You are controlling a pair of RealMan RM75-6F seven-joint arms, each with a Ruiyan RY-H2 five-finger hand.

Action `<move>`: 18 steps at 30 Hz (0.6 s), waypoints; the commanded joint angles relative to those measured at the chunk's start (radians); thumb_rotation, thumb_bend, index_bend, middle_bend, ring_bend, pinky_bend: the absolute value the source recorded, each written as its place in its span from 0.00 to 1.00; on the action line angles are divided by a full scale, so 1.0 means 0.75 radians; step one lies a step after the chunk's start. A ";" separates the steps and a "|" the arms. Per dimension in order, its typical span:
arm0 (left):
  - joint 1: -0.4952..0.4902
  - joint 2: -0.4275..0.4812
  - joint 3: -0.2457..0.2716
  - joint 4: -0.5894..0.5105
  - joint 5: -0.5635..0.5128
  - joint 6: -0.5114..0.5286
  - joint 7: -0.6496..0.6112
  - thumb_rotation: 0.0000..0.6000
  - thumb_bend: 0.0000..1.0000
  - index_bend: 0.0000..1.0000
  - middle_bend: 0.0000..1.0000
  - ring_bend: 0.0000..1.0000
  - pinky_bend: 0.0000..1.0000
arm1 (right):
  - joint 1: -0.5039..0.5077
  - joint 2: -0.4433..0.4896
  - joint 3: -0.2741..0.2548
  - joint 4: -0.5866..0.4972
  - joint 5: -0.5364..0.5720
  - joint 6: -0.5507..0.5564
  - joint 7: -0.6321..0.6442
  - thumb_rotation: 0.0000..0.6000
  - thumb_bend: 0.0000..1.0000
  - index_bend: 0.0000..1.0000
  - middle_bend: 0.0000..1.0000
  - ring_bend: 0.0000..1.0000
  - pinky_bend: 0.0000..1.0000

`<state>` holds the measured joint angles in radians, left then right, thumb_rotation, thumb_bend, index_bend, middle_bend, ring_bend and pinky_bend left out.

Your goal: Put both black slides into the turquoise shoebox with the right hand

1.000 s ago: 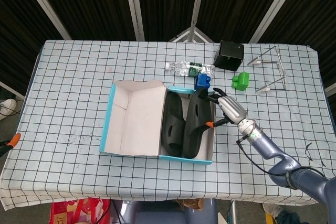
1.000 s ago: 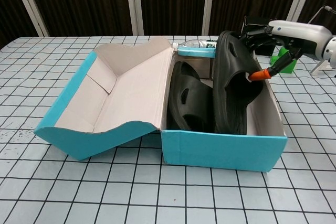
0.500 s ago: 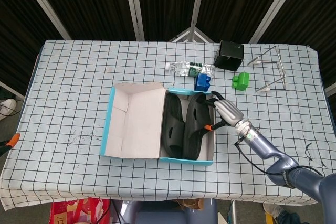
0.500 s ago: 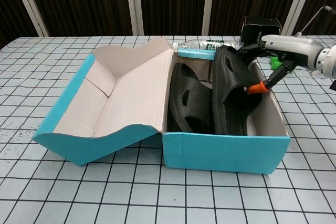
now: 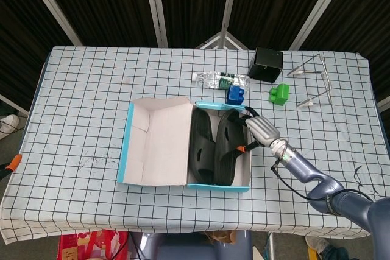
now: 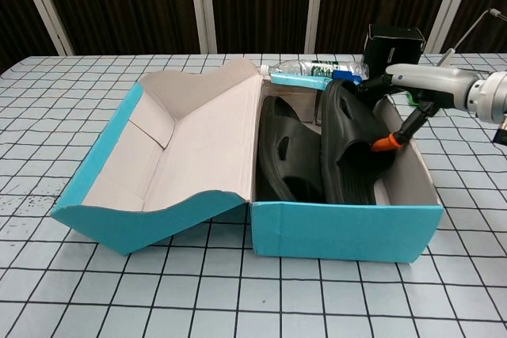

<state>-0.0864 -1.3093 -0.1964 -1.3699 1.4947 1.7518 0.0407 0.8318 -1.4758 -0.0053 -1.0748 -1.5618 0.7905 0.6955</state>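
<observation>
The box [image 6: 341,231] is already holding the left slide [image 6: 283,152] flat, while the right slide [image 6: 348,148] is sinking lower beside it, nearly seated; the right hand [image 5: 261,131] is still grasping it, release pending.

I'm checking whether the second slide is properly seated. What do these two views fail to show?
- Right slide: its heel end, chest view, hidden behind the shoebox front wall.
- Right hand: fingertip contact with the slide, head view, too small; chest view, partly behind the slide.
- Left hand: in neither view, save a fingertip at the head view's left edge.
</observation>
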 commanded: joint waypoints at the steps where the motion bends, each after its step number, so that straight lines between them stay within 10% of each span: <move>1: 0.001 0.000 0.000 0.000 0.001 0.001 -0.001 1.00 0.20 0.10 0.00 0.00 0.10 | 0.015 0.023 -0.013 -0.033 0.000 -0.036 -0.024 1.00 0.64 0.73 0.55 0.43 0.00; 18: 0.001 0.002 0.002 -0.006 0.002 0.001 -0.003 1.00 0.20 0.10 0.00 0.00 0.10 | 0.034 0.074 0.002 -0.151 0.045 -0.091 -0.143 1.00 0.64 0.77 0.45 0.34 0.00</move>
<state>-0.0853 -1.3074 -0.1951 -1.3747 1.4964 1.7522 0.0386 0.8572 -1.4207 -0.0052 -1.1866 -1.5292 0.7232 0.5897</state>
